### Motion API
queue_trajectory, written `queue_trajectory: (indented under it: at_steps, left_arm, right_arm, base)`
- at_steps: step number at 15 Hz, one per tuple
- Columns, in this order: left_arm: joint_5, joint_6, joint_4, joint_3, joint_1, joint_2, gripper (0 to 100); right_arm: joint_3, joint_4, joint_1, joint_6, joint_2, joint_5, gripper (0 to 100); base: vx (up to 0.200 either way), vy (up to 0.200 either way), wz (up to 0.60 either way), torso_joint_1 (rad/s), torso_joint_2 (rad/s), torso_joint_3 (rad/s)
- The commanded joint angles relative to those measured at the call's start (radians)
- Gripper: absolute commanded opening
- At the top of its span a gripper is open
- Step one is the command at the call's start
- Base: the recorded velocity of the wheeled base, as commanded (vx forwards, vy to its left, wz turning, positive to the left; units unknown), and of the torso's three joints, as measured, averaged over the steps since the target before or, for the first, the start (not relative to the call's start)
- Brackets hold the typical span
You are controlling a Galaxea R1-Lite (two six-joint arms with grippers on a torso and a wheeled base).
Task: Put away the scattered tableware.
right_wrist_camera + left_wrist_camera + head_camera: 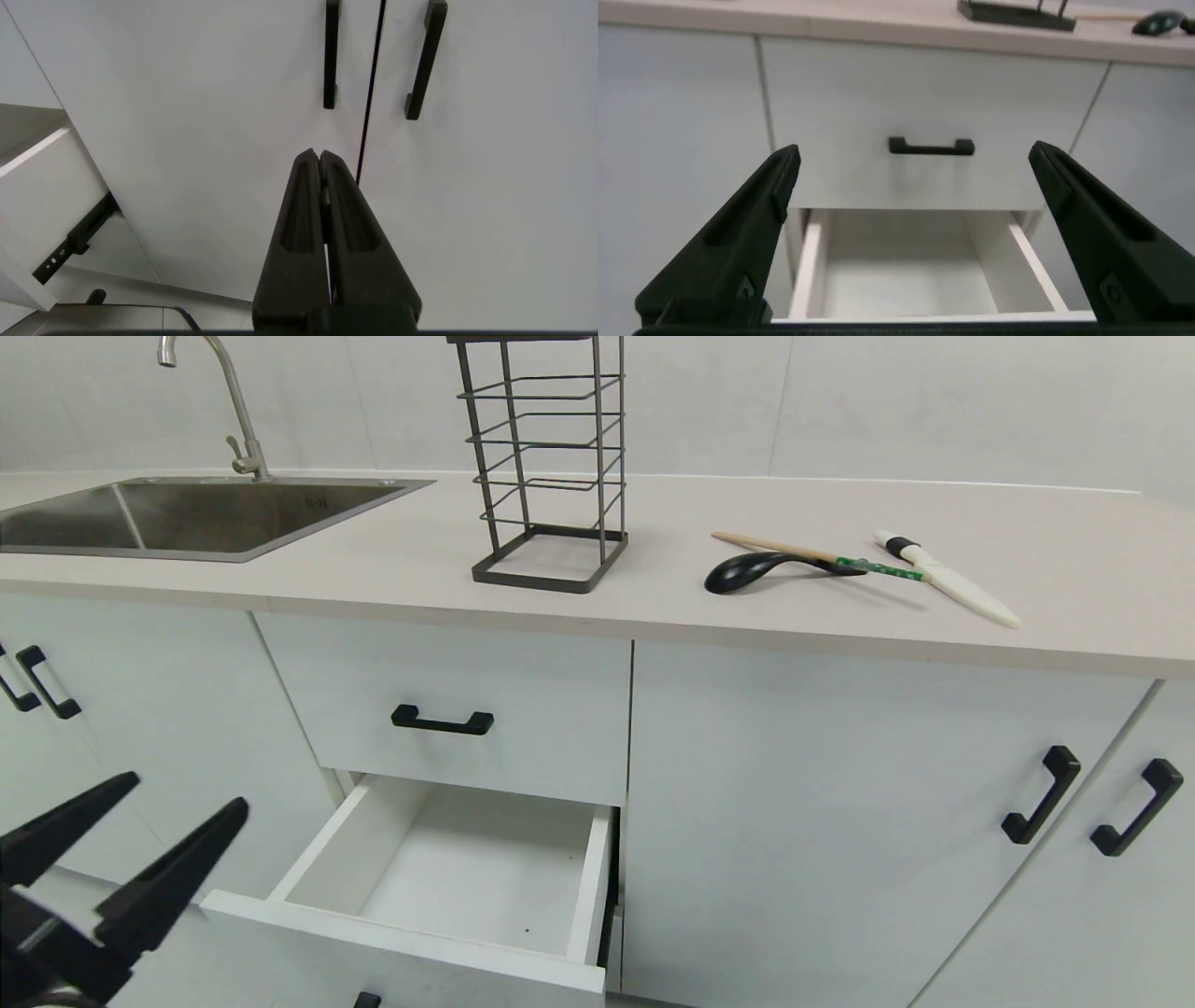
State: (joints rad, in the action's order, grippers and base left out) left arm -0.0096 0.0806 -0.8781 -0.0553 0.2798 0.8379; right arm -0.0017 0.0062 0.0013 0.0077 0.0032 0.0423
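The pulled-out white drawer under the pale countertop is what I'll place things by. Up on the counter, above the drawer and off to its right, lies the scattered tableware: a glossy black spoon, a pair of wooden chopsticks with green-patterned ends lying across the spoon's handle, and a white knife with a black band farthest from the drawer. The chopsticks' green ends meet the knife.

The left gripper hangs low, just left of the drawer's front, its black fingers spread wide with nothing between them. The right gripper is pressed together, empty, before the white cabinet doors right of the drawer. A dark wire rack stands on the counter directly above the drawer.
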Motion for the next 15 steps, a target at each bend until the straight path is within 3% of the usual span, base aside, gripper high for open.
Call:
queue_trajectory:
  at_steps: [1,3,5,9,11,14,15]
  left_arm:
    - [-0.007,-0.002,0.122,0.015,-0.146,-0.395,100]
    - [-0.012,-0.009,0.248,0.012,-0.197,-0.559,100]
    - [-0.046,-0.039,0.427,0.003,-0.218,-0.743,100]
    - [-0.047,-0.050,0.484,0.054,-0.261,-0.789,100]
    - [-0.044,-0.055,0.648,0.054,-0.280,-0.838,100]
    - [-0.017,-0.059,0.811,0.055,-0.280,-0.838,100]
    - [0.000,-0.047,0.837,0.049,-0.280,-0.838,100]
  right_arm:
    - [0.000,0.000,0.000,0.000,0.001,0.001,0]
    - [0.000,0.000,0.000,0.000,0.001,0.001,0]
    - [0.000,0.000,0.000,0.000,0.001,0.001,0]
    - [0.000,0.000,0.000,0.000,0.001,0.001,0]
    - [0.000,0.000,0.000,0.000,0.001,0.001,0]
    - [0.000,0.000,0.000,0.000,0.001,0.001,0]
    - [0.000,0.000,0.000,0.000,0.001,0.001,0]
  base:
    - [0.000,0.000,0.00,0.000,0.00,0.000]
    - [0.000,0.000,0.00,0.000,0.00,0.000]
    - [0.000,0.000,0.00,0.000,0.00,0.000]
    - [0.000,0.000,0.00,0.000,0.00,0.000]
    - [0.000,0.000,0.00,0.000,0.00,0.000]
    - [0.000,0.000,0.00,0.000,0.00,0.000]
    - [0.000,0.000,0.00,0.000,0.00,0.000]
